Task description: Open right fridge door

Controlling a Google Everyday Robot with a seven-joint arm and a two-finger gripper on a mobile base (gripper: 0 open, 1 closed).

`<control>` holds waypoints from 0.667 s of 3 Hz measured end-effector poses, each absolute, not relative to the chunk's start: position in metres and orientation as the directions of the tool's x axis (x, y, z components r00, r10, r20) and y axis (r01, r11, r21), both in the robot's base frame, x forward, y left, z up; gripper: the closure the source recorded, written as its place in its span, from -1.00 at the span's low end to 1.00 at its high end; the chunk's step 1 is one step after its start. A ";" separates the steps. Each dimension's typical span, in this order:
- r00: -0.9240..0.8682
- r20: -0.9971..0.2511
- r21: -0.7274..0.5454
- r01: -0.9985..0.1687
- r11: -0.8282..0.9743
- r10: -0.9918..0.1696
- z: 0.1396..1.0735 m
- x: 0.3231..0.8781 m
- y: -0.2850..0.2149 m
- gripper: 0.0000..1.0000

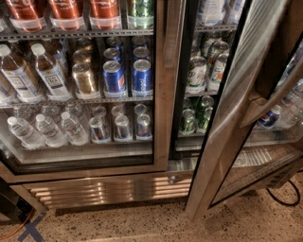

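I cannot tell my gripper's state: the gripper lies outside this view. The right fridge door (236,108) stands swung out from the fridge, its steel edge slanting from the top right down to the speckled floor (142,222). Left of that edge the fridge gapes open, as far as the shut left door (161,85). A slanted handle bar (270,101) crosses the right door's pane.

Just right of the door's foot a black cable (284,201) loops on the floor. Far left of the door, by the fridge's corner, lie an orange cable (14,229) and a blue tape cross (32,228). A vent grille (109,189) runs under the left door.

In the gap beside the right door I count two green cans (188,120) in front on the lower shelf. Behind the left door's glass: three red cans (66,12) on top, two white-capped tea bottles (49,71), two blue cans (141,75) in front, three water bottles (47,130) and three silver cans (122,127) below.
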State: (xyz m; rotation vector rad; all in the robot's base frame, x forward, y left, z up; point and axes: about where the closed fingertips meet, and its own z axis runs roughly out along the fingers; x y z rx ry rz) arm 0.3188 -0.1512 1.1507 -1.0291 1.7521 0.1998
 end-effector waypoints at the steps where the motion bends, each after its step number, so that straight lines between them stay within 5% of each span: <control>1: -0.085 -0.834 -0.331 -0.714 0.617 -0.546 1.153 0.316 -0.153 0.58; 2: -0.086 -0.834 -0.331 -0.714 0.617 -0.546 1.153 0.317 -0.159 1.00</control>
